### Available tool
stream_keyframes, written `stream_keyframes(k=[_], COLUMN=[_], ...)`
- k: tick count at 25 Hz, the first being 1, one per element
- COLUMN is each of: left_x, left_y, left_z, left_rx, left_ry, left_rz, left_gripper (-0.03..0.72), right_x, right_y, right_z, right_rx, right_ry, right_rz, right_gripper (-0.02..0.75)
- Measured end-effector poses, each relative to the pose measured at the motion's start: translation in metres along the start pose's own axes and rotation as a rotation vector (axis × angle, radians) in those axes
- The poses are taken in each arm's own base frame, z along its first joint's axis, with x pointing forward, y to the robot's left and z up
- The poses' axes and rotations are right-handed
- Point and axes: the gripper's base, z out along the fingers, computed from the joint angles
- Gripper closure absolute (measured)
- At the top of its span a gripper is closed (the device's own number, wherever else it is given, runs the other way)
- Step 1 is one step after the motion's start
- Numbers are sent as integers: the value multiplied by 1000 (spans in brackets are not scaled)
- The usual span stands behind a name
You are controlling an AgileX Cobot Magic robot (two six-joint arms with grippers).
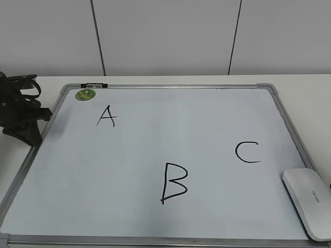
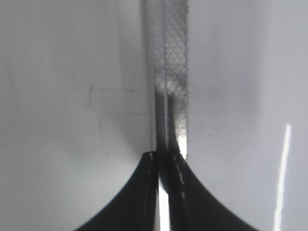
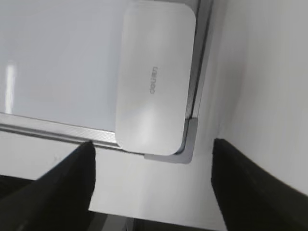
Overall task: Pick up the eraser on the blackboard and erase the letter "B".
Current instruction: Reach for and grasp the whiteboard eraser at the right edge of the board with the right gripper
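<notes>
The blackboard point(image 1: 155, 150) is a white board with a silver frame, lying flat on the table. The black letter "B" point(image 1: 172, 183) is drawn near its front middle. The white eraser point(image 1: 309, 202) lies on the board's front right corner; it also shows in the right wrist view point(image 3: 154, 82). My right gripper point(image 3: 151, 149) is open, above the table just off that corner, short of the eraser; it is outside the exterior view. My left gripper point(image 2: 164, 156) is shut and empty over the board's left frame point(image 2: 168, 77), seen at the left edge of the exterior view point(image 1: 23, 111).
A black "A" point(image 1: 106, 116) sits at the back left of the board and a black "C" point(image 1: 247, 152) at the right. A round green magnet point(image 1: 85, 94) and a small black clip point(image 1: 93, 85) sit at the back left edge. A white wall stands behind.
</notes>
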Motion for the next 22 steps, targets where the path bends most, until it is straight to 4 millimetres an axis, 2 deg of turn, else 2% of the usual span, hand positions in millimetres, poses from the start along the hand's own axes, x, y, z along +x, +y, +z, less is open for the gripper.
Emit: stream_keyframes(k=[5, 10, 22], left_x=[0, 0, 0], left_y=[0, 0, 0], left_z=[0, 0, 0], left_rx=[0, 0, 0], left_ry=[0, 0, 0], left_rz=[0, 0, 0], left_gripper=[676, 676, 676], right_x=[-13, -21, -33], right_y=[-1, -2, -3], right_z=[14, 30, 78], right_rx=[3, -6, -20], right_ry=[-36, -13, 100], right_rz=[6, 16, 25], right_gripper=[156, 69, 59])
